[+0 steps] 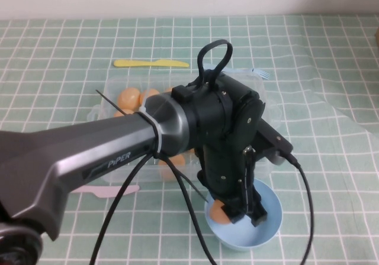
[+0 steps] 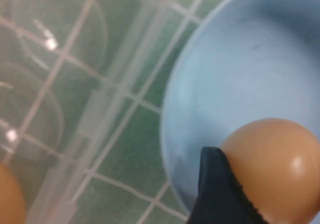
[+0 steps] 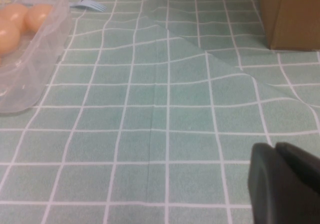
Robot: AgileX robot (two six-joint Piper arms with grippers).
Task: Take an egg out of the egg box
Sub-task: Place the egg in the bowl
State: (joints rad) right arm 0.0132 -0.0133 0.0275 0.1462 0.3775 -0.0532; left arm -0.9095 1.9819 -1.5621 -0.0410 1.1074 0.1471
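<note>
My left gripper (image 1: pixel 238 210) is part open above an orange-tan egg (image 1: pixel 219 212) that lies inside the round light blue bowl (image 1: pixel 271 222). In the left wrist view one black finger (image 2: pixel 216 190) shows beside the egg (image 2: pixel 277 166) in the bowl (image 2: pixel 235 69). The clear egg box (image 1: pixel 265 96) lies behind the arm with several eggs (image 1: pixel 127 97) in it, mostly hidden. Its wall also shows in the left wrist view (image 2: pixel 95 114). My right gripper (image 3: pixel 289 186) is shut and empty well above the cloth, to the right of the egg box (image 3: pixel 30 74).
A yellow plastic knife (image 1: pixel 151 63) lies behind the egg box and a blue fork (image 1: pixel 264 74) at its far right corner. A pale utensil (image 1: pixel 112 189) lies at the front left. A brown cardboard box (image 3: pixel 292 14) stands at the far right. The cloth is creased.
</note>
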